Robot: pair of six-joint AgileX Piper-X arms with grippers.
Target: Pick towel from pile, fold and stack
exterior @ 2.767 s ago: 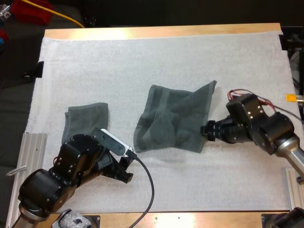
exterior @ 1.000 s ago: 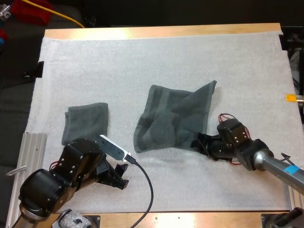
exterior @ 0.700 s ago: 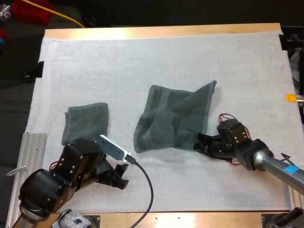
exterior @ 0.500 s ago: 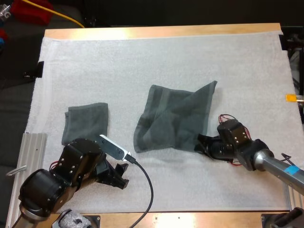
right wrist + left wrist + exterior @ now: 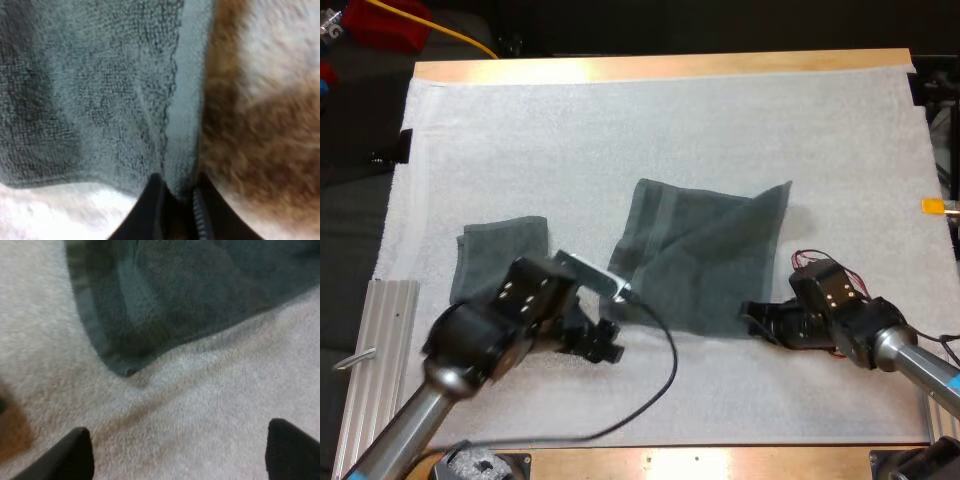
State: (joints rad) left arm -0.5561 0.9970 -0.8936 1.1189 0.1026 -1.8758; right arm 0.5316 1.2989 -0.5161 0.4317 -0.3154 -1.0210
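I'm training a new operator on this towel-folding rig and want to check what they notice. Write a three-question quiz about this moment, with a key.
1. True or false: the right end effector is shut on the edge of the spread dark grey-green towel.
2. Multiple choice: the left end effector is A) open over the white mat, just short of that towel's corner; B) clamped on that towel; C) holding a cube.
3. Fill in: in the high view, the smaller folded grey-green towel lies to the spread towel's ____.

Key: 1 true; 2 A; 3 left.
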